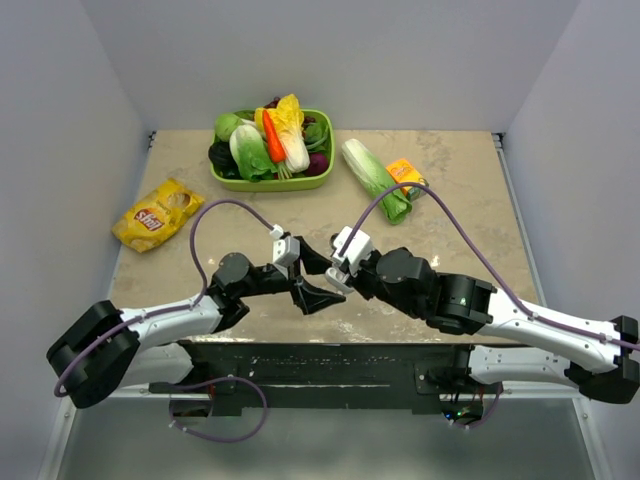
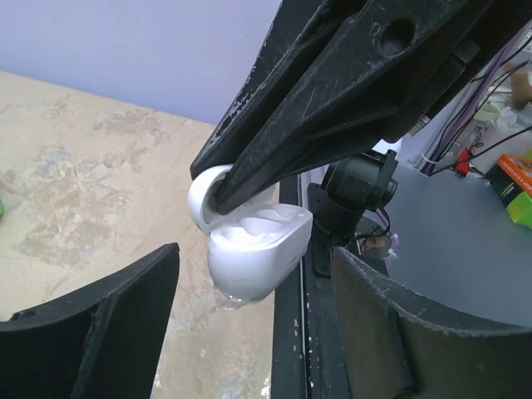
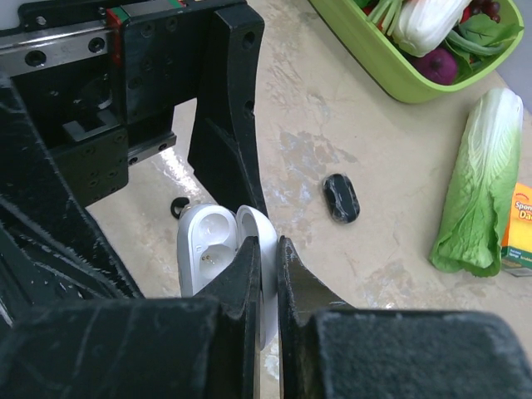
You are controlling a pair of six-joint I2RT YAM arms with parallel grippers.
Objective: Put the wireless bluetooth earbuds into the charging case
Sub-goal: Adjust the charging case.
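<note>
Okay, right gripper (image 3: 266, 253) pinches the open white charging case (image 3: 206, 249) by its lid, aloft over the near edge of the table (image 3: 391, 249). Left gripper (image 2: 253, 274) wide, straddling the case body, not touching. Looks like a steadying step; next, left should close squarely on the body. Earbuds not identifiable.

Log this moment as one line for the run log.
right jaws: shut on open lid of white glossy plastic charging case | left jaws: open, flanking case body | black oval object: lying on beige tabletop, apart
</note>
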